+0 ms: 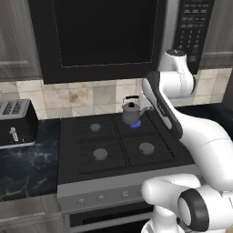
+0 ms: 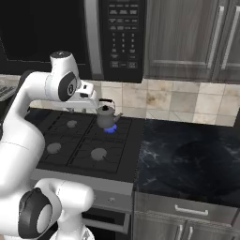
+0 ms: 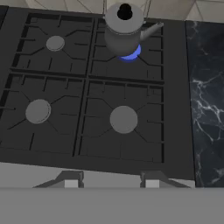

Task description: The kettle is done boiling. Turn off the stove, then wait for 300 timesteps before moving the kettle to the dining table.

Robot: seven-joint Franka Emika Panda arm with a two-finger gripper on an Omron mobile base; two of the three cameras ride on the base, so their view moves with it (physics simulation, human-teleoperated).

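The grey kettle [image 1: 132, 111] [image 2: 106, 116] [image 3: 124, 29] stands upright on the back right burner of the black stove [image 1: 73, 136] [image 2: 77, 140] [image 3: 87, 87], spout to the right. A blue flame [image 1: 135, 124] [image 2: 110, 130] [image 3: 131, 54] burns under it. My gripper [image 3: 111, 183] hangs above the cooktop and looks down at it, fingers apart with nothing between them, well clear of the kettle. The silver strip of knobs [image 1: 101, 198] [image 2: 111, 199] runs along the stove's front. The dining table is out of view.
A black toaster [image 1: 16, 120] sits on the marble counter [image 1: 27, 168] left of the stove. More black marble counter [image 2: 187, 159] [image 3: 205, 100] lies to the right. A microwave [image 1: 195, 27] [image 2: 119, 37] and cabinets hang above.
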